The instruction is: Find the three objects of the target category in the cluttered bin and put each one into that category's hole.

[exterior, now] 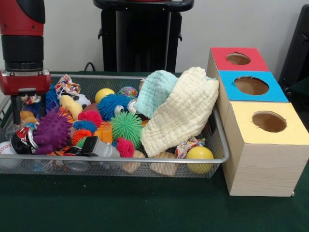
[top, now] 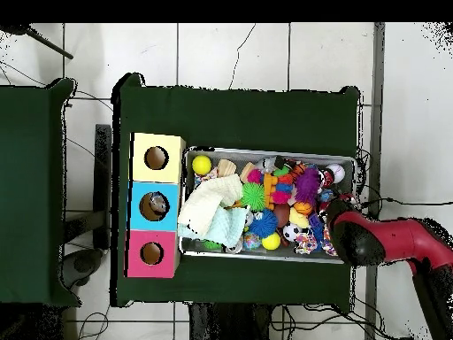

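Arm's gripper [exterior: 24,104] hangs over the bin [exterior: 145,162], fingers apart, holding nothing; one object is in the blue box, the rest in the bin, so sorting looks barely started.

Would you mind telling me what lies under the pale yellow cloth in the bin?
The yellow cloth drapes over the bin. Below its lower edge a wooden block and a yellow ball show; whatever it covers is hidden.

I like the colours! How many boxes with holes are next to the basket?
3, in a row beside the bin: yellow box nearest the camera, blue box in the middle, red box farthest.
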